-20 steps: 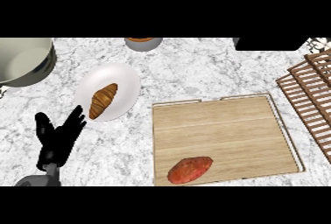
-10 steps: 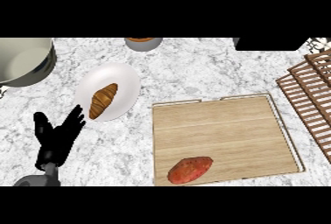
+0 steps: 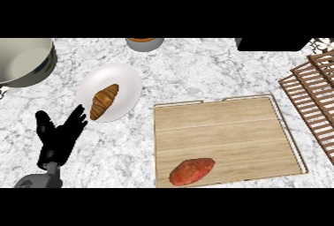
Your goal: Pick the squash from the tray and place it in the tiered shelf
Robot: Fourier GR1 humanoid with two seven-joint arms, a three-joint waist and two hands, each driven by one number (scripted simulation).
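Note:
An orange-red squash (image 3: 191,171) lies near the front edge of the wooden tray (image 3: 222,132), left of its middle. The slatted wooden tiered shelf (image 3: 316,101) stands at the right edge of the view, partly cut off. My left hand (image 3: 57,140) rests open at the lower left on the marble counter, fingers up, well left of the tray and just below the white plate. My right hand does not show.
A white plate (image 3: 124,84) with a croissant (image 3: 104,101) sits left of the tray. A large metal pot (image 3: 23,62) stands at the far left. A small bowl (image 3: 144,43) and a black object (image 3: 271,43) sit at the back.

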